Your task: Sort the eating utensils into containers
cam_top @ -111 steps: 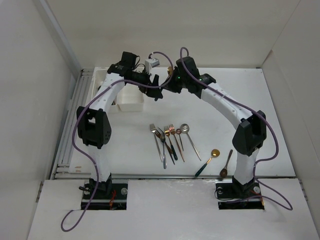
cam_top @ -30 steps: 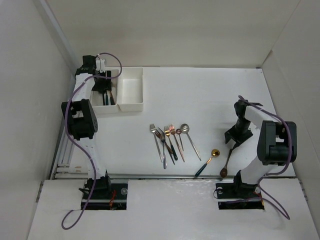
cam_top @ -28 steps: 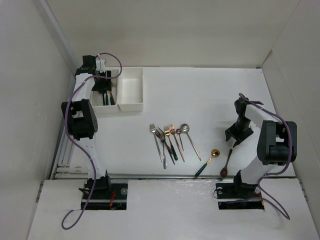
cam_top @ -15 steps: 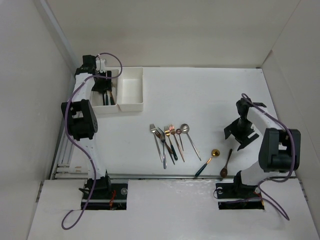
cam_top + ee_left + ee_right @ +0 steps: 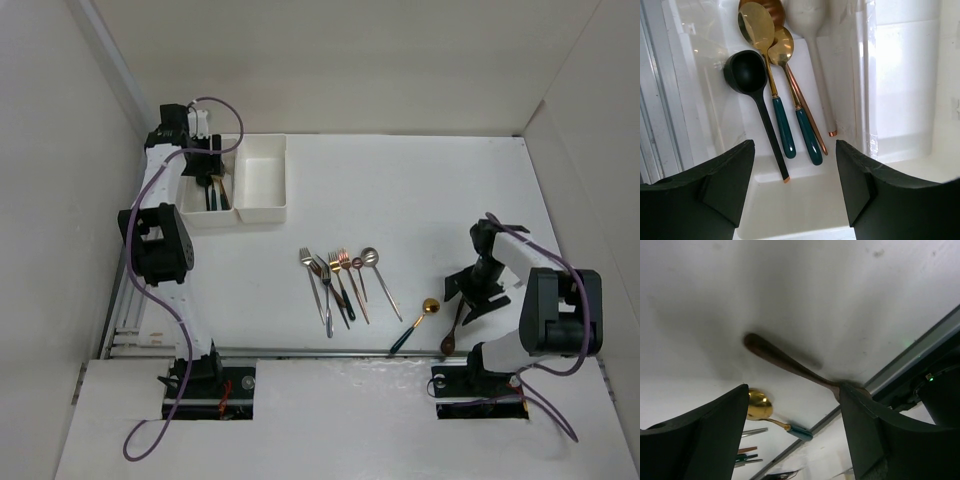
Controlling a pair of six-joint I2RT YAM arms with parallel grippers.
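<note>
While the right gripper hung spread and empty above a brown spoon near the table's front edge, loose forks and spoons lay clustered mid-table. Farther back, the left gripper hovered, jaws parted and empty, over the left bin, which held several spoons.

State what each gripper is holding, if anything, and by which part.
Nothing is held. The left gripper hangs open over spoons in a bin; the right gripper hangs open over a brown spoon.
</note>
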